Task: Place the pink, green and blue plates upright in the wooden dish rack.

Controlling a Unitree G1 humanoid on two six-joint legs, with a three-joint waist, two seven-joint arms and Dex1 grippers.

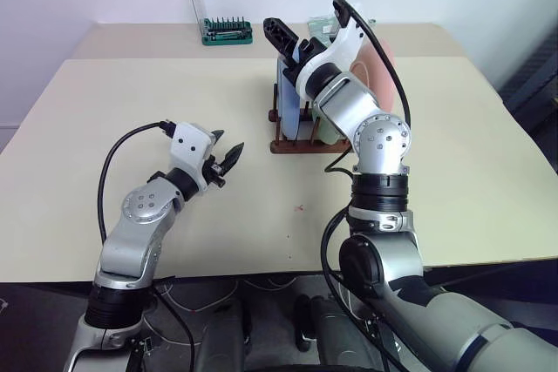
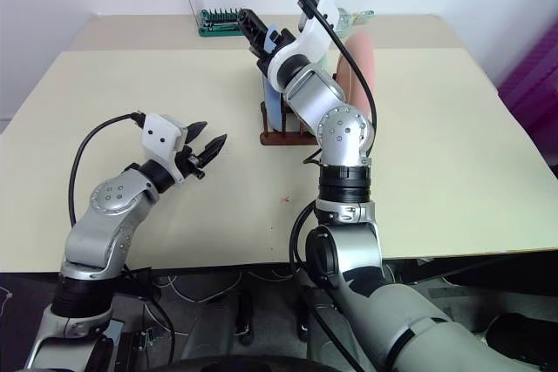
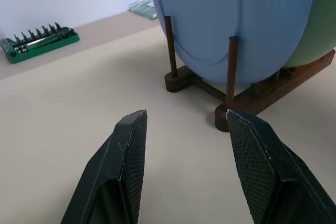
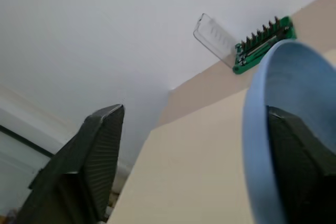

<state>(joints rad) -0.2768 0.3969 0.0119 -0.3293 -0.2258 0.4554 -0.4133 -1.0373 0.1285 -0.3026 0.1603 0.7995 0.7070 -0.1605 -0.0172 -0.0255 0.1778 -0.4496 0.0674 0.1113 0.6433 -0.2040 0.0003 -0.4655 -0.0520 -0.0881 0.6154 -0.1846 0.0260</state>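
Plates stood upright in the rack (image 3: pixel 252 95): blue (image 3: pixel 236 19), green (image 3: pixel 320 30), pink (image 2: pixel 362 63). We saw our right gripper (image 4: pixel 194 156) spread astride blue's rim, left gripper (image 3: pixel 184 145) open nearby; next, retreat cleanly.

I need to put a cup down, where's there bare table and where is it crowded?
Bare table runs from the left gripper out to the left edge, and right of the rack to the far edge. Crowded around the rack: blue plate, green plate, pink plate, with the right gripper above. The bit holder sits behind.
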